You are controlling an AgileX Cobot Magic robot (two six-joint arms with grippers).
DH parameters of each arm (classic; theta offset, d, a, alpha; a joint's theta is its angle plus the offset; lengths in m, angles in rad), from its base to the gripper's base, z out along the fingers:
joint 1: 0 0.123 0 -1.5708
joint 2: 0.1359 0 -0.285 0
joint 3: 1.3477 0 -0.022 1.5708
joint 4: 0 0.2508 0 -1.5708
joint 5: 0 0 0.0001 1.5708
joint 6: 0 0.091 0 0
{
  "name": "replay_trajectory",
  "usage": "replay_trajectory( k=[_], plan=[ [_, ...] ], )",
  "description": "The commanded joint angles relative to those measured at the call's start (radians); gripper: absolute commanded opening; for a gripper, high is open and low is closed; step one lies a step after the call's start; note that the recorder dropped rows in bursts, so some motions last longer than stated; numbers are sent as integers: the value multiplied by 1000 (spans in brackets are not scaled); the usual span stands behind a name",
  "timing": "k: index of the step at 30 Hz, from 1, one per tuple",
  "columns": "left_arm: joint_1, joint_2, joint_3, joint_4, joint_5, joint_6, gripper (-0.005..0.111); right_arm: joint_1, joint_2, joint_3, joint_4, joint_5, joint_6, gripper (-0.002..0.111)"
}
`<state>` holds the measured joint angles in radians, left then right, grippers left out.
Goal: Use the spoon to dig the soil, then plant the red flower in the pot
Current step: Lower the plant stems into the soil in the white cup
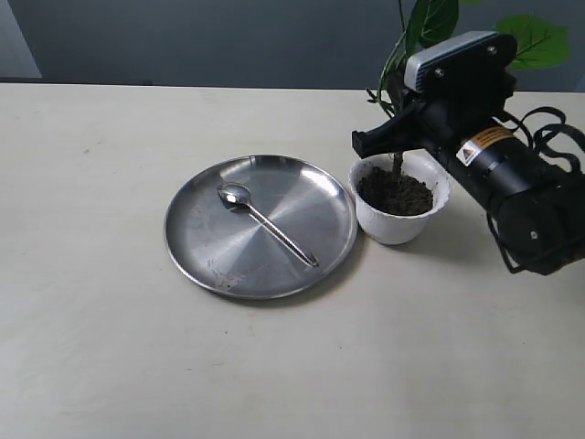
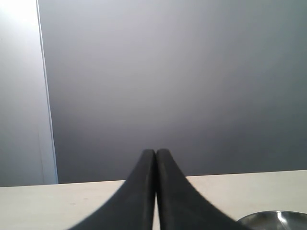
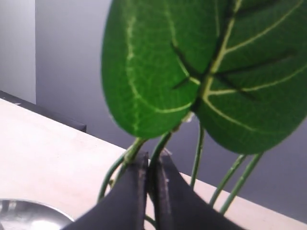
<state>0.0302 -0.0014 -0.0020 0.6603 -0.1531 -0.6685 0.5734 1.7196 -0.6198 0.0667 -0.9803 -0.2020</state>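
The white pot stands right of the steel plate, with dark soil inside. My right gripper hovers just above it, shut on the green stems of the red flower; one stem reaches down into the soil. The right wrist view shows my right gripper pinching a stem under broad green leaves. No red bloom shows. The spoon lies on the plate, bowl toward the far left. My left gripper is shut on nothing, outside the exterior view.
The round steel plate lies mid-table, touching or nearly touching the pot's left side; its rim shows near my left gripper and its edge in the right wrist view. The right arm and its cables fill the right side.
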Motion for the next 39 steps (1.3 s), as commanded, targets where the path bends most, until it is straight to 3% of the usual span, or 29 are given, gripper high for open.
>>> replay_trajectory(
  k=[1, 13, 39],
  plan=[
    [-4, 1, 2, -1, -4, -2, 0, -4, 53, -9, 10, -64, 46, -1],
    [-4, 1, 2, -1, -4, -2, 0, -4, 122, -9, -12, 134, 40, -1],
    [-4, 1, 2, -1, -4, -2, 0, -1, 33, -3, 19, 288, 40, -1]
  ],
)
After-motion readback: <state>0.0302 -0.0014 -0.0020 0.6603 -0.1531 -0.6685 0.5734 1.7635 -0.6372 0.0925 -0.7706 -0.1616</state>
